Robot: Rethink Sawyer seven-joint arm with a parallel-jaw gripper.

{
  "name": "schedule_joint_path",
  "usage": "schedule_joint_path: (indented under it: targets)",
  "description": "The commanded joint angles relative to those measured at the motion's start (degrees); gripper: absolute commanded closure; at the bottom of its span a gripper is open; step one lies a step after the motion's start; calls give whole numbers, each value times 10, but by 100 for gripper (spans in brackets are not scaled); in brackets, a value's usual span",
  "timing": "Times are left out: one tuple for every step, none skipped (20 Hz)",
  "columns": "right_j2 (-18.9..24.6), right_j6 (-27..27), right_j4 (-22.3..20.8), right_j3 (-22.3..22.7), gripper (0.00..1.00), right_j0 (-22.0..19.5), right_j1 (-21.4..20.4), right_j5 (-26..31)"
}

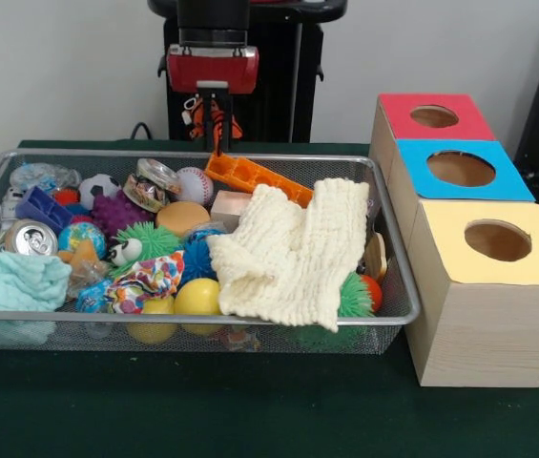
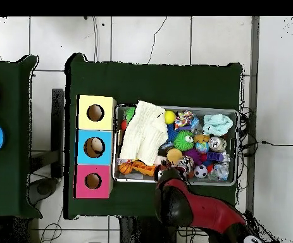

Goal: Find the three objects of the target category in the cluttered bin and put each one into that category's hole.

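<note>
The end effector [image 1: 217, 119] hangs over the far rim of the cluttered bin [image 1: 395, 250] — an orange-and-black striped toy [image 1: 214, 122] clamped between its fingers.

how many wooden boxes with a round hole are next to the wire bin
3, in a row beside the bin: the red-topped box nearest the robot, the blue-topped box in the middle, the yellow-topped box farthest from it. None seems hidden.
</note>
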Motion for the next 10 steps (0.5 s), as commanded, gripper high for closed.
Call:
schedule_joint_path:
  targets:
    - [44, 151, 49, 31, 100, 18, 13, -1]
    - [38, 159, 55, 36, 100, 29, 20, -18]
    - [35, 163, 60, 39, 100, 35, 24, -25]
    - [26, 172, 66, 44, 100, 49, 31, -46]
    - [23, 175, 70, 48, 100, 55, 36, -56]
    - [18, 181, 75, 51, 100, 64, 43, -72]
    - [12, 187, 80, 55, 100, 73, 49, -89]
    - [6, 196, 87, 60, 100, 85, 58, -110]
    - [3, 198, 90, 63, 100, 90, 61, -120]
    - [1, 203, 96, 67, 100, 97, 64, -129]
